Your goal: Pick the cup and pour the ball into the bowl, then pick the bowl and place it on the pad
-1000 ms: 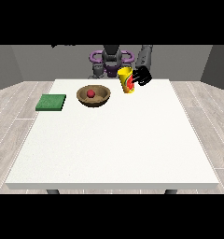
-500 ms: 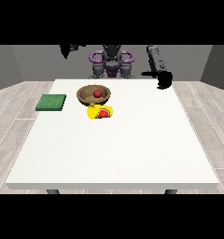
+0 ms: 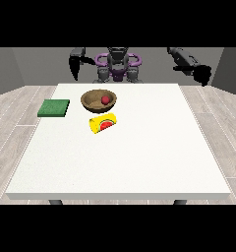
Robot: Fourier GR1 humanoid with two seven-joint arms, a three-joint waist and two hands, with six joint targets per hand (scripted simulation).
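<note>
Large white table [image 3: 139, 162], wooden floor [image 3: 16, 118]

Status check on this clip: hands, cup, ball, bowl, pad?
Both hands raised off the table, holding nothing. Ball in bowl; cup on its side beside it. Bowl not on pad; nothing between them.

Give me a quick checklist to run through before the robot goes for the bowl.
1. Ball inside the bowl: ok.
2. Bowl upright on the table: ok.
3. Cup out of the way: not ok, it lies on its side just in front of the bowl.
4. Green pad free to take the bowl: ok, nothing on it.
5. Hand at the view's left and hand at the view's right holding nothing: ok, both are raised off the table.
6. Fingers open for a grasp: cannot tell.
</note>
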